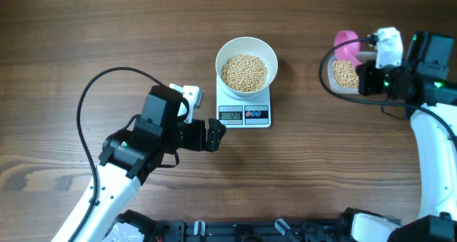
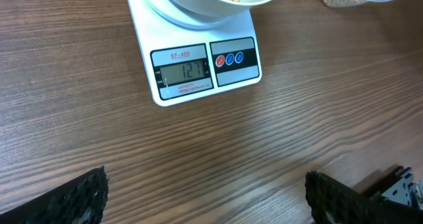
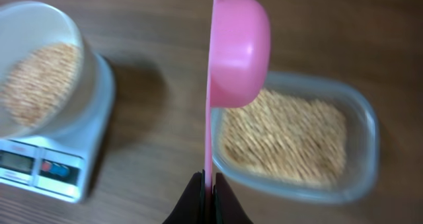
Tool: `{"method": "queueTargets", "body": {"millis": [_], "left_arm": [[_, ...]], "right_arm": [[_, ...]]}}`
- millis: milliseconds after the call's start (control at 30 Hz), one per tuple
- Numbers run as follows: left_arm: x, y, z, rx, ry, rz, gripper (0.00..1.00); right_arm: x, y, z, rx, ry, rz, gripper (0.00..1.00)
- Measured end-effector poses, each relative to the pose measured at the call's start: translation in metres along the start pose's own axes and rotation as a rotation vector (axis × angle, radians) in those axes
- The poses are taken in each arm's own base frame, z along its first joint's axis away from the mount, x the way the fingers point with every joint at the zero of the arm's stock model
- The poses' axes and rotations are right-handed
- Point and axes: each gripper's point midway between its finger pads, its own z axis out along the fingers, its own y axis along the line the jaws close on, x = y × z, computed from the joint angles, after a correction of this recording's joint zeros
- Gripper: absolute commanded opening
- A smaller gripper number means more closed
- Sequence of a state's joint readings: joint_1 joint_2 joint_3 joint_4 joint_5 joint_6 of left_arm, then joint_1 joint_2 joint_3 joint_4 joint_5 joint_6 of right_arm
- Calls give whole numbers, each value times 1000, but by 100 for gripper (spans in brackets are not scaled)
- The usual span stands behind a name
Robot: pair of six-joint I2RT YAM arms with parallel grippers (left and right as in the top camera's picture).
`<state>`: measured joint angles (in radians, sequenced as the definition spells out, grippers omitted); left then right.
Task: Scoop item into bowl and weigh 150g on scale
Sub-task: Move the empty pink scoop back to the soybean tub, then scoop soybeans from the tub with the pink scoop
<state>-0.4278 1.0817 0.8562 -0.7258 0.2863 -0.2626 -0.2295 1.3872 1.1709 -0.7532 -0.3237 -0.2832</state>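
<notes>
Left claw (image 2: 205, 196) before SF-400 scale (image 2: 198, 69)

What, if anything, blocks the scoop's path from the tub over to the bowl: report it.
Nothing visible. The right gripper holds the pink scoop by the tub of beans; only bare table lies between it and the bowl on the scale.

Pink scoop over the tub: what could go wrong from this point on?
1. The scale reads in the 120s, so a full scoop of beans could overshoot 150.
2. The right gripper pinches only the scoop's thin end; it might twist and spill between tub and bowl.
3. The bowl is as wide as the scale; a knock could shift it.
</notes>
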Motion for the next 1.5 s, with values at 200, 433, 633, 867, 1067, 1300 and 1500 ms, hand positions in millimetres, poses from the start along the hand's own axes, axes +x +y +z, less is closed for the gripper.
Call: {"method": "queueTargets", "body": {"millis": [200,433,633,867,1067,1300,1500], "left_arm": [[0,0,0,0,0,0,100],[0,0,0,0,0,0,100],[0,0,0,0,0,0,100],[0,0,0,0,0,0,100],[0,0,0,0,0,0,100],[0,0,0,0,0,0,100],[0,0,0,0,0,0,100]], "right_arm": [[30,-36,9,166,143,22,4],[46,-57,21,258,233,23,4],[53,-70,38,302,270,75,4],[51,-60,56,286,273,75,4],[51,-44,65,248,282,69,4],[62,-27,67,201,339,55,4],[65,-19,68,156,350,64,4]]}}
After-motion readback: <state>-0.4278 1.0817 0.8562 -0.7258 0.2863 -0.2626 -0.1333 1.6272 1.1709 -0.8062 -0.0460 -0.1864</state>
